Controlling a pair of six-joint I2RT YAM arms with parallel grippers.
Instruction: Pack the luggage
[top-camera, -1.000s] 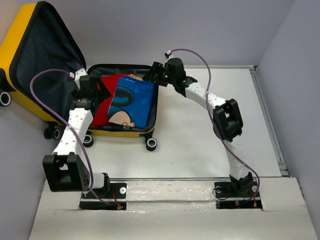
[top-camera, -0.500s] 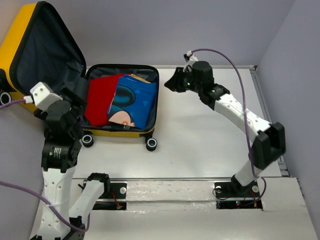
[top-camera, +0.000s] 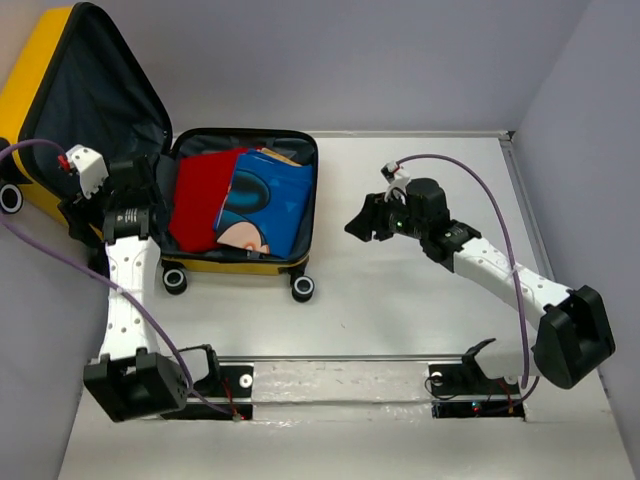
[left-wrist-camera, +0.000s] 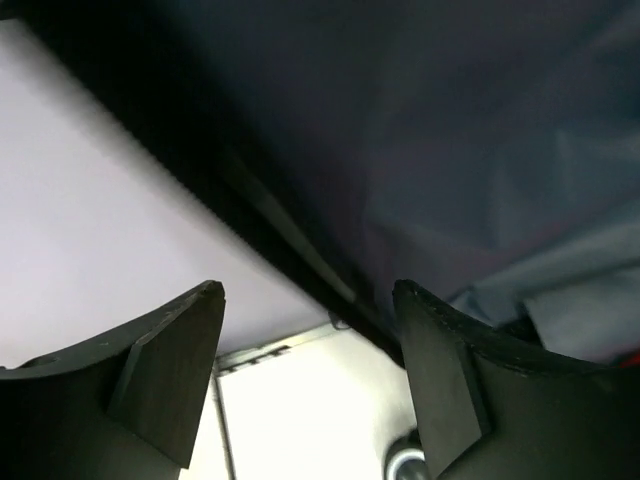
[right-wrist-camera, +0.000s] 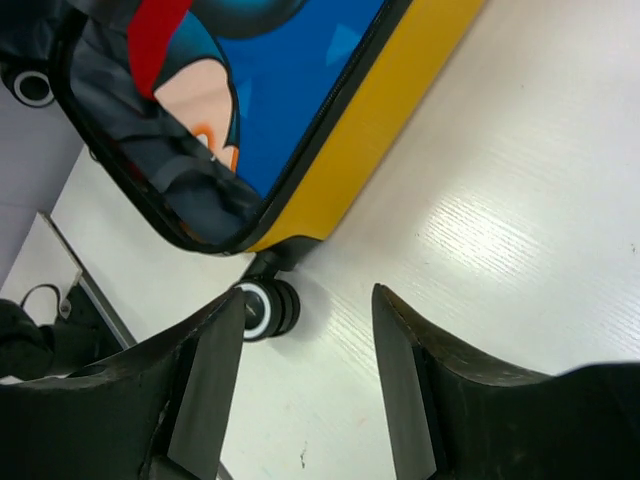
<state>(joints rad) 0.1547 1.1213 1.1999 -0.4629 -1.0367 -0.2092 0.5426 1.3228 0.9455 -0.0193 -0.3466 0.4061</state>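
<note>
Left gripper: jaws apart, nothing between them. It sits by the lower edge of the raised lid, with dark grey lining and black zipper trim right ahead. Can't tell if it's touching.

Right gripper: jaws apart, empty, hanging over bare table, well right of the case, pointed toward it. A front caster wheel shows just past the fingertips.

The luggage is at the far-left corner of the table. Its base lies flat and open, and the lid stands tilted toward the left wall. Inside are a red garment on the left and a blue printed garment on the right, side by side.
</note>
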